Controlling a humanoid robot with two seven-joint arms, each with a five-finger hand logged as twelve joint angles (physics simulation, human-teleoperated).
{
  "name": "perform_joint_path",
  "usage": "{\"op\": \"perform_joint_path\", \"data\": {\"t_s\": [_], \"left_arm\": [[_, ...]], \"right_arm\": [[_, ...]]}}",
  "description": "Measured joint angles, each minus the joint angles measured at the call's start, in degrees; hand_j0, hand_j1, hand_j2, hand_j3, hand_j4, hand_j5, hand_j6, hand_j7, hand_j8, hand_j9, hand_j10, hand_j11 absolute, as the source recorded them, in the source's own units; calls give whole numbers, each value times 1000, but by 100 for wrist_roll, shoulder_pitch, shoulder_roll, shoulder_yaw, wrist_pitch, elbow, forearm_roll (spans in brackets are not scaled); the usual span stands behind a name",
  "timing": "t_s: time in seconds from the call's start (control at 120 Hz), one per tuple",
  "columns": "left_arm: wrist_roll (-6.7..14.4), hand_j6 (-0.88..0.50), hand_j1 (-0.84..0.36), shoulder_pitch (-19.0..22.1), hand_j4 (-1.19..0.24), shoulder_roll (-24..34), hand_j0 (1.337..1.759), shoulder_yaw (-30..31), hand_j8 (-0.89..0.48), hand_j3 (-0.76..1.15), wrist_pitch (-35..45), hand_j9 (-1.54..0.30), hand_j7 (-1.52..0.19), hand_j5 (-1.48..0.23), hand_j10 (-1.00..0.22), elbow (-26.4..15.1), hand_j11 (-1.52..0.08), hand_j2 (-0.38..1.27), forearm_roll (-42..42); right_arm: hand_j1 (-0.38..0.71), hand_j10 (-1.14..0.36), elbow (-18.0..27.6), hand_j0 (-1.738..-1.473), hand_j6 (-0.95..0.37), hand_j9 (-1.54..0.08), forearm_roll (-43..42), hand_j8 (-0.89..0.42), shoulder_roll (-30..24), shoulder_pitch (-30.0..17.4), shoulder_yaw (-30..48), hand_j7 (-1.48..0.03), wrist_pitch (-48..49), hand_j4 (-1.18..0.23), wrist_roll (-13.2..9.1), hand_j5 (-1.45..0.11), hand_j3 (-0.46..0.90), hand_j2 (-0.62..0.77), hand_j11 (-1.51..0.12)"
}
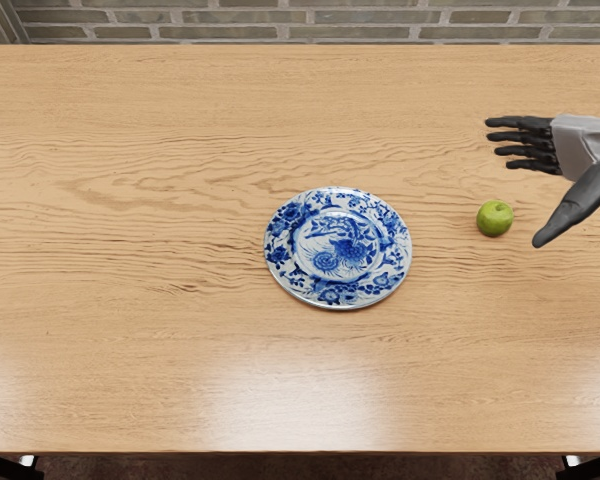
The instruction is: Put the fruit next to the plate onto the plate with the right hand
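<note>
While my right hand [570, 155] hangs open over the wooden table [130, 200], the green apple [495, 218] lies beside the plate [338, 247].
I see four fingers spread and pointing left, and the thumb stretched downward, its tip near the apple but apart from it; the hand grips nothing. The apple rests on the table, right of the blue-and-white patterned plate, not touching it, between plate and hand.
</note>
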Motion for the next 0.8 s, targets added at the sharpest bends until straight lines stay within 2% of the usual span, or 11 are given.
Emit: {"op": "perform_joint_path", "data": {"t_s": [0.083,0.133,0.275,0.408,0.5,0.558,0.658,0.8], "left_arm": [[0,-243,58,0,-243,0,1658,0,-243,0,0,-316,-316,-316,-243,0,-316,49,0],[0,-243,58,0,-243,0,1658,-2,-243,0,0,-316,-316,-316,-243,0,-316,49,0],[0,-243,58,0,-243,0,1658,-3,-243,0,0,-316,-316,-316,-243,0,-316,49,0],[0,-243,58,0,-243,0,1658,-2,-243,0,0,-316,-316,-316,-243,0,-316,49,0],[0,-243,58,0,-243,0,1658,-3,-243,0,0,-316,-316,-316,-243,0,-316,49,0],[0,-243,58,0,-243,0,1658,-3,-243,0,0,-316,-316,-316,-243,0,-316,49,0],[1,-243,58,0,-243,0,1658,-2,-243,0,0,-316,-316,-316,-243,0,-316,49,0],[1,-243,58,0,-243,0,1658,-1,-243,0,0,-316,-316,-316,-243,0,-316,49,-1]], "right_arm": [[-310,-37,175,-1658,-38,-45,-365,-37,-17,67,-167,-45,-762,-37,-405,-45,0,-5,-45],[-310,-38,230,-1658,-39,-45,-519,-38,-21,297,-488,-45,-1178,-38,-667,-45,0,-5,-45],[-310,-39,287,-1658,-41,-45,-668,-40,128,1797,-2368,-45,-2073,-39,-1267,-46,0,-5,-45],[-310,-40,301,-1658,-42,-46,-616,-41,707,2932,-3834,-45,-3087,-40,-1709,-46,0,-5,-45],[-310,-39,299,-1658,-42,-45,-188,-41,1442,3839,-5006,-45,-3893,-40,-1849,-46,0,-5,-45],[-309,-39,278,-1658,-41,-45,88,-40,1888,4209,-5528,-45,-4331,-39,-1891,-46,0,-5,-45],[-309,-38,166,-1658,-40,-45,358,-39,2475,4525,-6099,-45,-4776,-38,-1935,-46,0,-6,-45],[-309,-37,15,-1658,-38,-45,501,-37,3113,4725,-6648,-45,-5231,-37,-1977,-45,0,-6,-45]]}}
